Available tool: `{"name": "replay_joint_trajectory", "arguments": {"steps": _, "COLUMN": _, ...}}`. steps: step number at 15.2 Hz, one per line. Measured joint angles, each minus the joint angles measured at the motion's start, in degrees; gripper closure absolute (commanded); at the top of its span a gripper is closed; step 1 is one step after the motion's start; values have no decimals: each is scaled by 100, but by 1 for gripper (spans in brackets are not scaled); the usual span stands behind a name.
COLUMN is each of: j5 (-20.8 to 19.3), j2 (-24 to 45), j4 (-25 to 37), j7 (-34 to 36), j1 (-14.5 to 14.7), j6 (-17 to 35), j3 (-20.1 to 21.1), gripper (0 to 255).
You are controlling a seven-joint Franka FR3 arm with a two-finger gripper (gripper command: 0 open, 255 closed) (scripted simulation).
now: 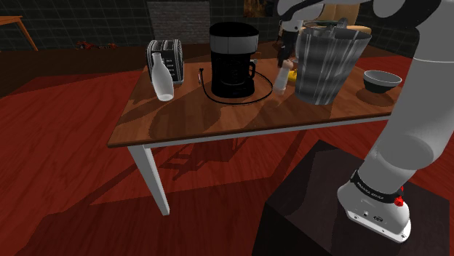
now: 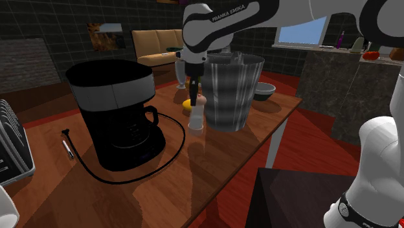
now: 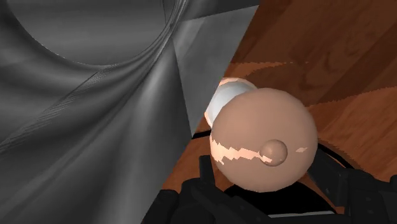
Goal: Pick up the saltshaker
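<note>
So, working down from the big stuff: the wooden table [image 1: 218, 124] has a tall grey ribbed bucket [image 1: 331, 62] at the end nearest the robot's stand. A black coffee maker [image 1: 233, 58] sits around the middle, with its cord looping over the tabletop. A toaster [image 1: 169, 57] and a white bottle [image 1: 163, 76] are at the far end, well away from the action. A little bowl [image 1: 382, 78] sits on the other side of the bucket.

The saltshaker [image 2: 196, 115] stands upright on the table in the gap between the coffee maker and the bucket, just beside the bucket's wall. It has a pale body and a rounded pinkish-tan cap, and there's something small and yellow [image 2: 186, 102] behind it.

The gripper [image 2: 194, 89] hangs straight over the shaker, tips about level with the cap. From the wrist camera the fingers [image 3: 327, 178] stand apart on either side of the cap, so I'd call the claw open and not clamped on anything yet.

My read is that it's at the end of the approach, with the grasp itself not done. Next it probably needs to drop a bit lower so the pads get below that round cap, then squeeze and lift straight up. The bucket is really close, so there's not much room on that side.
</note>
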Motion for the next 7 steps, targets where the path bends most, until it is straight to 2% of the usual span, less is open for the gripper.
{"name": "replay_joint_trajectory", "arguments": {"steps": 7, "j5": -30, "j2": -42, "j4": 438, "j7": 20, "j1": -16, "j6": -476, "j3": -17, "gripper": 255}}
